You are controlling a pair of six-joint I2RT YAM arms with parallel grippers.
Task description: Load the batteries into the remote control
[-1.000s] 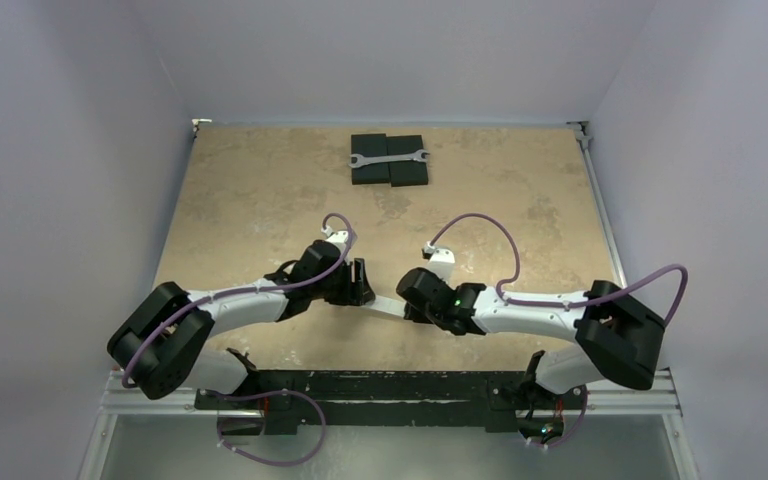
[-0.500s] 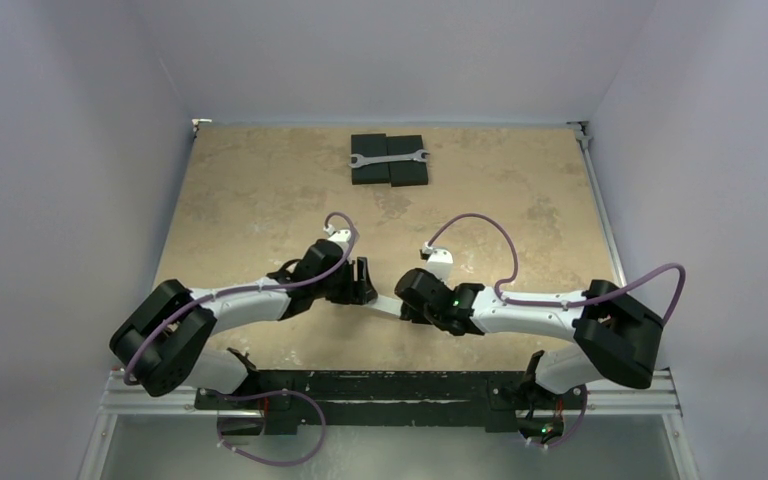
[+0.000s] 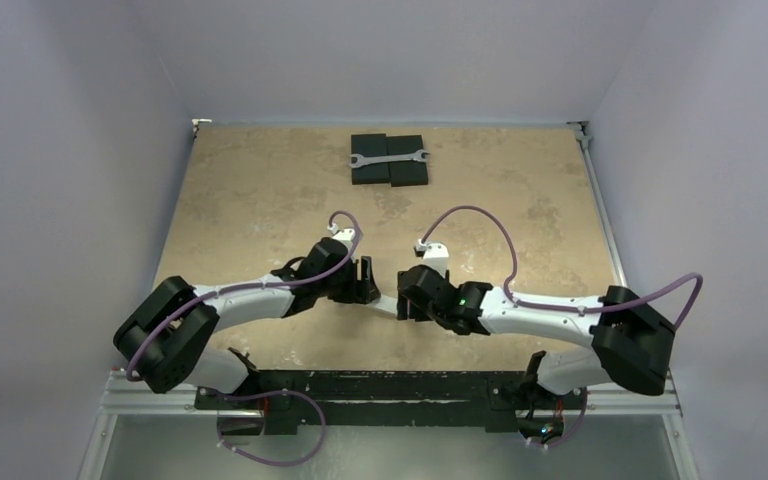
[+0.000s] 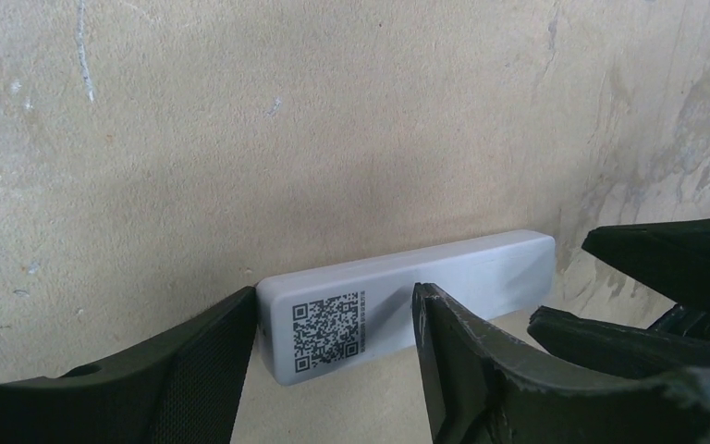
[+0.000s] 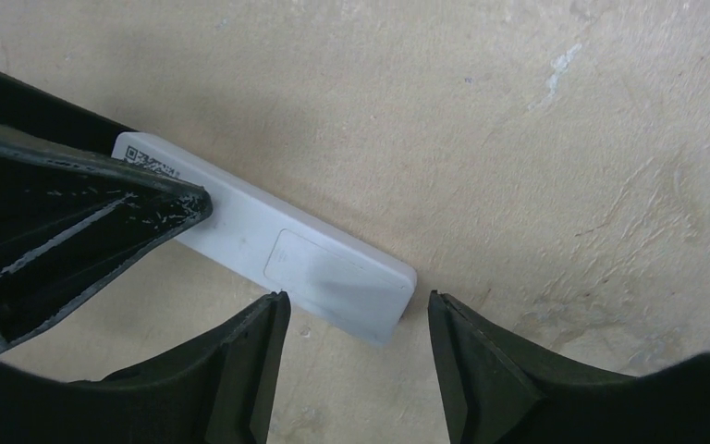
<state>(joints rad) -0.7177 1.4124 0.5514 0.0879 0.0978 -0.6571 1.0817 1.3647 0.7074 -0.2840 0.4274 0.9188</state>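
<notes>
While the remote control (image 4: 481, 268) lies back-up on the counter (image 4: 240, 111), mid-frame from above, left pincer (image 4: 333, 305) and right pincer (image 5: 356, 301) gape over its ends, holding nothing. Cover panel (image 5: 319, 264) looks shut; batteries unseen. Loading seemingly all ahead.

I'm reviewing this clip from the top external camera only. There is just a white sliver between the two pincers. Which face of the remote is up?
Observer: The back. The left wrist view shows a QR code label on the remote control, and no buttons.
Operator: Is the battery bay open?
Observer: It looks closed. The right wrist view shows a flush rectangular panel outlined at the remote's near end.
Operator: Is either pincer gripping it?
Observer: No. In the wrist views both stand with jaws apart, the left pincer at the QR end and the right pincer at the panel end.
</notes>
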